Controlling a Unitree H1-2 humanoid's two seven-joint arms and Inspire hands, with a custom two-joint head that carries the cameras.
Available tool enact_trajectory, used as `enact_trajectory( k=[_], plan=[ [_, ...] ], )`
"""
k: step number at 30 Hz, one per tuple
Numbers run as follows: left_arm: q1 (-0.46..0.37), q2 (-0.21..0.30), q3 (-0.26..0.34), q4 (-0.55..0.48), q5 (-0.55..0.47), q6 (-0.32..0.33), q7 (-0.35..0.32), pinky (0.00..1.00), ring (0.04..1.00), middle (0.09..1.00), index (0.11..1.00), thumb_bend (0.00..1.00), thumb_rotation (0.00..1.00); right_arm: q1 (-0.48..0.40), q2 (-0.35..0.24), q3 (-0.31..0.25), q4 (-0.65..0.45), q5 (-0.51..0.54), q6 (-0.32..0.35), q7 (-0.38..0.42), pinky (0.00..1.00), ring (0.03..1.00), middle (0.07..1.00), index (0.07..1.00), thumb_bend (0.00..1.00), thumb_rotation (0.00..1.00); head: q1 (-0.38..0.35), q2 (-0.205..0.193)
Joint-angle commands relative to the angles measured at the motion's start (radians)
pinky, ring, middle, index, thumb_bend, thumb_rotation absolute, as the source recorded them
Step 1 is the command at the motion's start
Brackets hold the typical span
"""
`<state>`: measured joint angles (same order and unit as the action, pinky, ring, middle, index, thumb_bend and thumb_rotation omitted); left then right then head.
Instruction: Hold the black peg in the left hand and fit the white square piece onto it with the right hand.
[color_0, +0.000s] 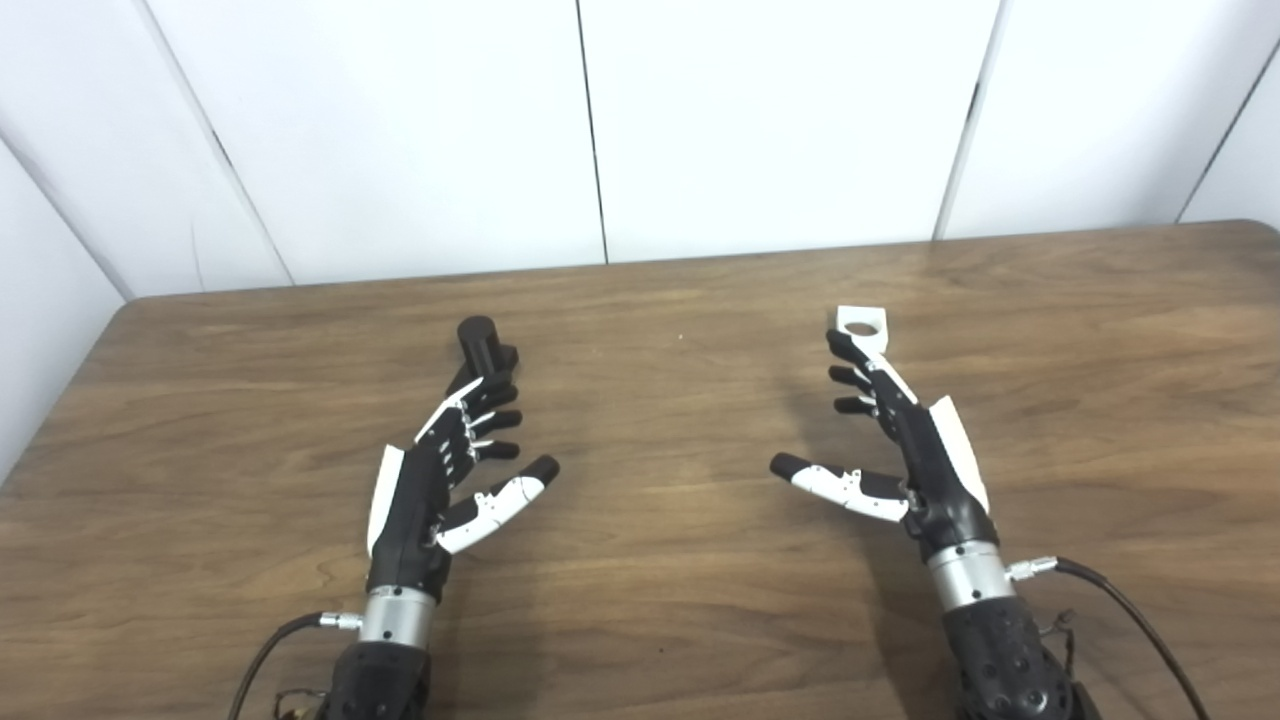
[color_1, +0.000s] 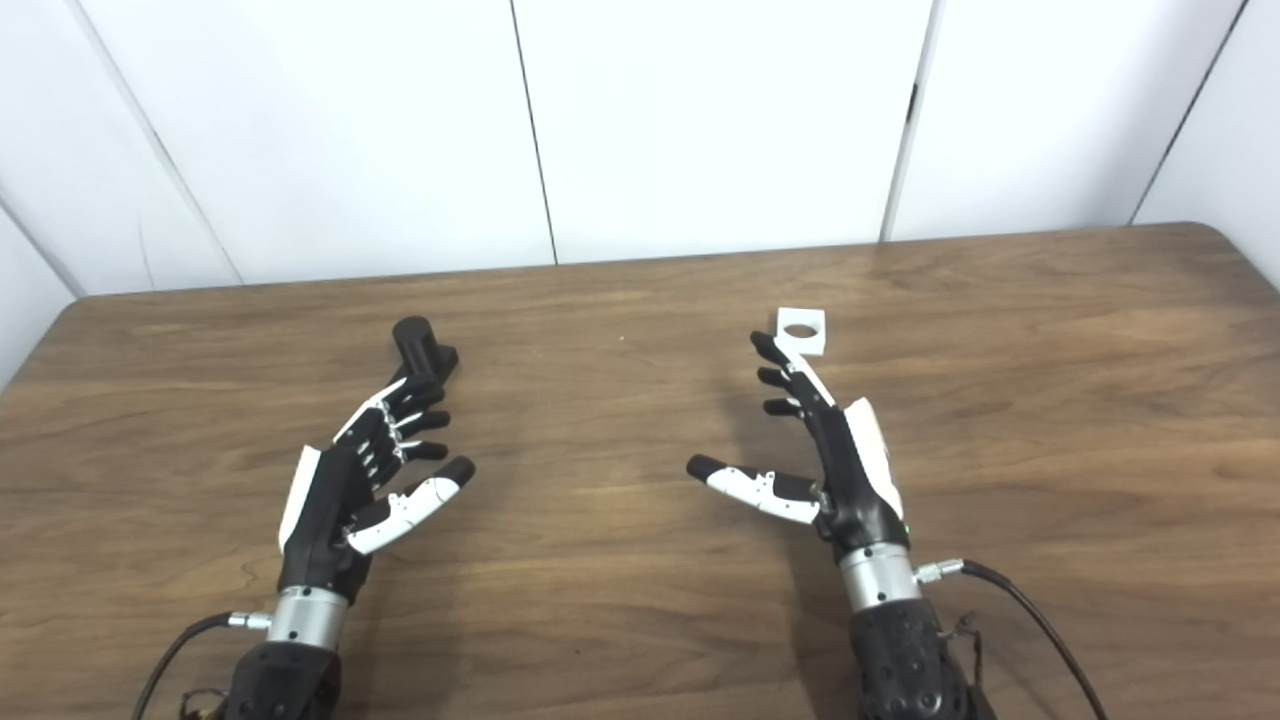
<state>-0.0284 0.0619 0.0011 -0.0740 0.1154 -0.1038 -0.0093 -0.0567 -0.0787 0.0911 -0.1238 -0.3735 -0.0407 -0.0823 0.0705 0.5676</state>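
Note:
The black peg (color_0: 483, 345) stands on the wooden table (color_0: 660, 420), just beyond my left hand's fingertips. My left hand (color_0: 445, 470) is open, fingers spread, thumb out to the right, holding nothing. The white square piece (color_0: 862, 327) with a round hole lies flat on the table just beyond my right hand's fingertips. My right hand (color_0: 900, 440) is open, thumb pointing left, holding nothing. Both show the same way in the right eye view: peg (color_1: 420, 345), white piece (color_1: 802, 331).
White wall panels (color_0: 600, 130) stand behind the table's far edge. Cables (color_0: 1120, 600) run from both wrists toward the bottom of the picture. The table's left corner is rounded.

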Motion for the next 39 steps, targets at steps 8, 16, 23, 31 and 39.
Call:
enact_trajectory(
  k=[8, 16, 23, 31, 39],
  plan=[
    [-0.030, -0.068, -0.053, -0.003, 0.074, -0.034, 0.050, 0.63, 0.758, 0.808, 0.792, 0.78, 0.29, -0.016, -0.070, -0.055, -0.014, 0.084, -0.066, 0.022, 0.79, 0.872, 0.914, 0.904, 0.74, 0.28, 0.275, -0.042],
    [-0.042, -0.088, -0.059, 0.013, 0.127, -0.040, 0.093, 0.64, 0.753, 0.795, 0.779, 0.78, 0.27, -0.017, -0.072, -0.065, -0.049, 0.118, -0.012, 0.044, 0.83, 0.899, 0.936, 0.925, 0.70, 0.18, 0.291, -0.047],
    [-0.041, -0.097, -0.047, 0.001, 0.140, -0.028, 0.124, 0.54, 0.699, 0.776, 0.768, 0.78, 0.25, -0.019, -0.067, -0.067, -0.069, 0.120, 0.008, 0.053, 0.80, 0.891, 0.931, 0.915, 0.72, 0.16, 0.282, -0.048],
    [-0.061, -0.084, -0.035, -0.026, 0.245, 0.010, 0.181, 0.59, 0.716, 0.772, 0.749, 0.77, 0.27, -0.014, -0.070, -0.066, -0.103, 0.114, 0.036, 0.060, 0.79, 0.884, 0.923, 0.909, 0.71, 0.11, 0.278, -0.047],
    [-0.095, -0.069, -0.025, -0.082, 0.416, 0.136, 0.230, 0.65, 0.747, 0.777, 0.735, 0.78, 0.30, -0.013, -0.069, -0.065, -0.121, 0.112, 0.054, 0.068, 0.78, 0.880, 0.922, 0.910, 0.69, 0.08, 0.268, -0.042]
  ],
)
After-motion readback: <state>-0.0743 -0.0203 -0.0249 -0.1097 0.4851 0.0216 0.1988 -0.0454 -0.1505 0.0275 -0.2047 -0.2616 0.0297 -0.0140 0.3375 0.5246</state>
